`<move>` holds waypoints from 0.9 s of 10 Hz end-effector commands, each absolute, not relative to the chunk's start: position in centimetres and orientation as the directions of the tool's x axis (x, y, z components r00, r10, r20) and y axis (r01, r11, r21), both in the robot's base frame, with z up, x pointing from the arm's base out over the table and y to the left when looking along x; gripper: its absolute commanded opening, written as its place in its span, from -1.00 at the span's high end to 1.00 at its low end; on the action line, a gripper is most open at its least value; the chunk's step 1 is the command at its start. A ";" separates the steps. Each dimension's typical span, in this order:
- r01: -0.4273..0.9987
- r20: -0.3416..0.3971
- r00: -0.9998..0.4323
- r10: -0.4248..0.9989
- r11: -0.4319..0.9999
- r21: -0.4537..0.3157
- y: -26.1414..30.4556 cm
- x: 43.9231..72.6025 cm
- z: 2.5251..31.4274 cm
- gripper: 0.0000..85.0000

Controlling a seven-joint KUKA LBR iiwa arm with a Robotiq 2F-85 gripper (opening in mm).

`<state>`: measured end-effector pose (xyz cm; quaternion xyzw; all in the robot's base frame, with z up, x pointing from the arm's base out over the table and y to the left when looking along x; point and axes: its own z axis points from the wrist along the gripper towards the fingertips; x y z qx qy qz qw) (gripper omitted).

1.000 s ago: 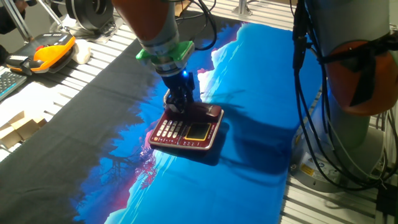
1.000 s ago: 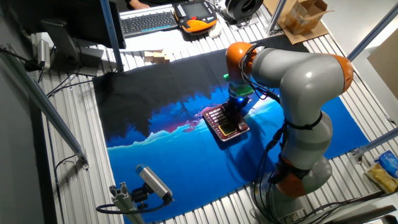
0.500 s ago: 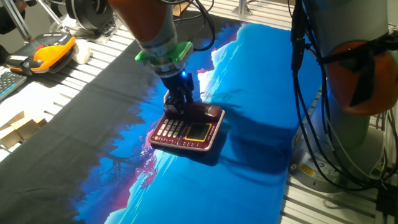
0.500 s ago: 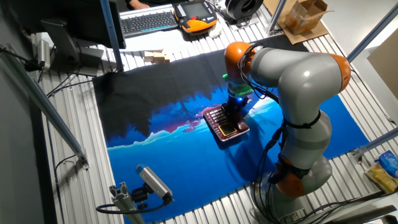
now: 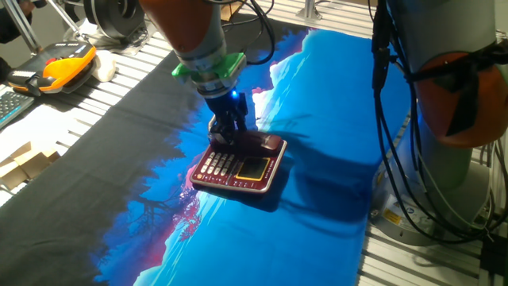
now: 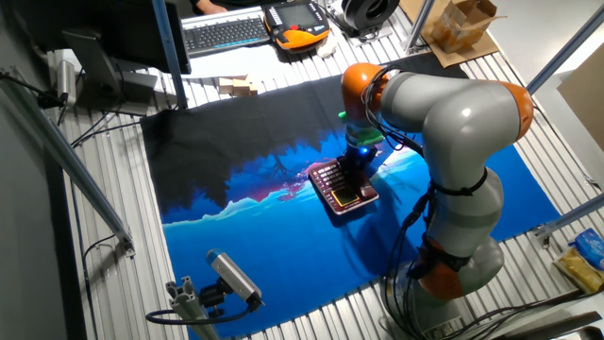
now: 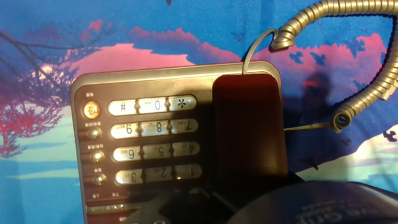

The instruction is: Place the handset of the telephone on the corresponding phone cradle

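Note:
The dark red telephone [image 5: 238,168] lies flat on the blue printed cloth, with white keys and a yellow-green display. The maroon handset [image 5: 258,143] lies along the base's far edge, over the phone cradle, which it hides. My gripper [image 5: 230,137] stands straight down on the handset's left part, a finger on each side, closed on it. In the hand view the handset [image 7: 249,124] runs beside the keypad of the telephone [image 7: 149,143], and the pale curly cord [image 7: 348,37] loops off to the top right. The gripper [image 6: 354,168] stands over the telephone [image 6: 342,189] in the other fixed view too.
An orange and black device [image 5: 67,59] and a keyboard [image 6: 226,33] lie at the table's far side. Wooden blocks [image 6: 236,85] sit by the cloth's black edge. A cardboard box [image 6: 462,24] is at the back. A camera on a stand [image 6: 231,274] is at the front. Cables [image 5: 397,159] hang by the arm's base.

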<state>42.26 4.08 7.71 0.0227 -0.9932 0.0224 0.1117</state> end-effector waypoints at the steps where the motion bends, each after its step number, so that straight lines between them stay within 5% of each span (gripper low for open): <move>1: -0.048 0.224 -0.974 -0.038 0.998 -0.042 4.1 42.3 7.7 0.60; 4: -0.044 0.226 -0.974 -0.030 0.998 -0.054 4.2 42.3 7.7 0.60; 5: -0.044 0.226 -0.974 -0.030 0.998 -0.055 4.2 42.3 7.7 0.20; 9: -0.049 0.225 -0.974 -0.036 0.997 -0.052 4.2 42.4 7.7 0.20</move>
